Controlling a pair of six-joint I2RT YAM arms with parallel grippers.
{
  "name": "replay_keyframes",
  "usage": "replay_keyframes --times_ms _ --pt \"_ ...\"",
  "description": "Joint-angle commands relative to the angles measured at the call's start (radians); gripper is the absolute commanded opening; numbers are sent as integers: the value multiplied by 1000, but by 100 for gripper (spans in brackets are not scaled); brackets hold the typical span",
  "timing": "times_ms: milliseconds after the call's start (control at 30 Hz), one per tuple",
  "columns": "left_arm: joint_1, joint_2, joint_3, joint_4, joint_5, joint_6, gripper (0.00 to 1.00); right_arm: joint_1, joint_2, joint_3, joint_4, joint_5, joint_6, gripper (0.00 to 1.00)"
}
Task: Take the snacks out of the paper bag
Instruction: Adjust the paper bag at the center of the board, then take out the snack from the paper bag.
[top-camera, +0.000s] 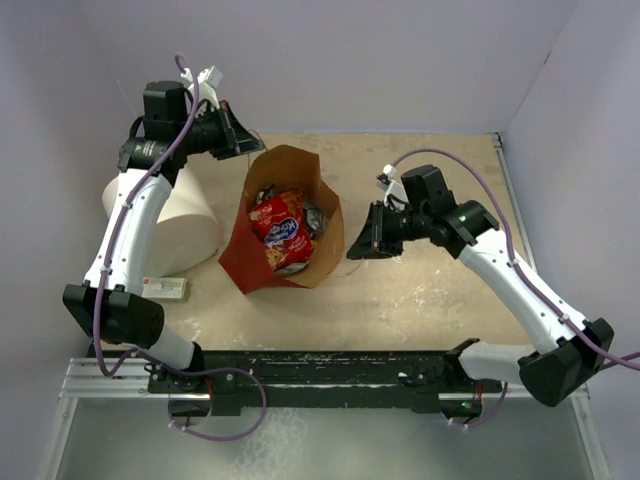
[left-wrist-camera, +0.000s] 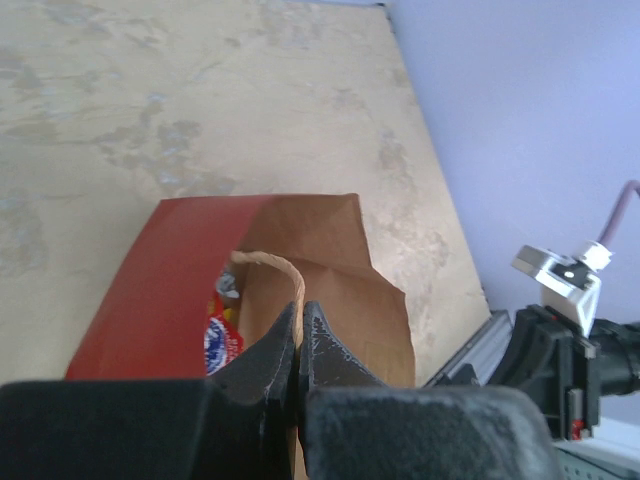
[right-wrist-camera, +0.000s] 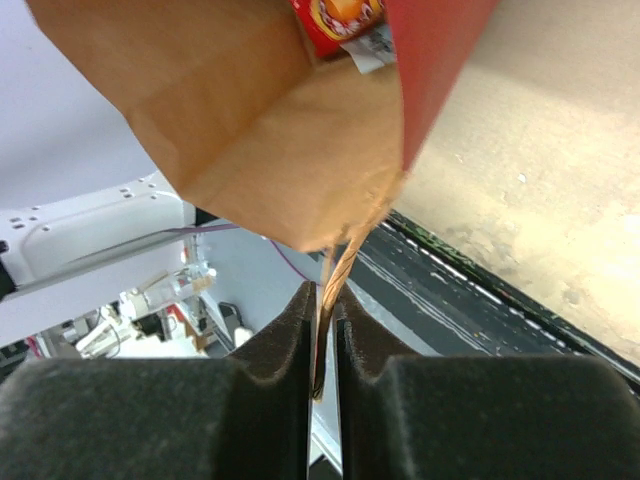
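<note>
Two arms angled inward at bag, left gripper clamped on one string handle, right gripper pinching the other handle, snacks inside, beige table, lilac walls.

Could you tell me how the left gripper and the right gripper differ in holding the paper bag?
The left gripper holds at the far rim of the paper bag, the right gripper at its right side. The left gripper's string handle arches above its tips; the right gripper's runs straight to the bag. Both are shut on a handle.
</note>
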Motion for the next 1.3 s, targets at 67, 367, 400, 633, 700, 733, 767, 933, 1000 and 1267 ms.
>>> replay_keyframes --times_ms 67,367,400,633,700,733,767,933,1000,1267 --pt "-19 -127 -76 256 199 -54 0 -3 -72 -34 -117 99 -109 26" --pt "-50 -246 -194 253 207 -74 0 -2 -39 157 -244 328 -264 55" --pt "-50 -255 -197 241 201 -75 0 -2 -19 202 -259 346 -296 56" --pt "-50 -283 -221 221 180 -84 0 72 117 501 -261 363 -398 57" --pt "-50 -285 -223 224 182 -90 0 144 155 510 -210 355 -368 57" --pt "-50 -286 -222 225 183 -91 0 172 174 502 -180 351 -341 57" --pt "-50 -285 -221 226 186 -91 0 197 193 488 -144 341 -311 57" --pt "-50 -290 -215 222 201 -82 0 250 227 380 107 438 -130 57" --pt "-50 -293 -216 218 206 -77 0 254 232 322 220 479 -95 57" --pt "-50 -286 -208 198 225 -82 0 339 284 170 506 672 -107 60"
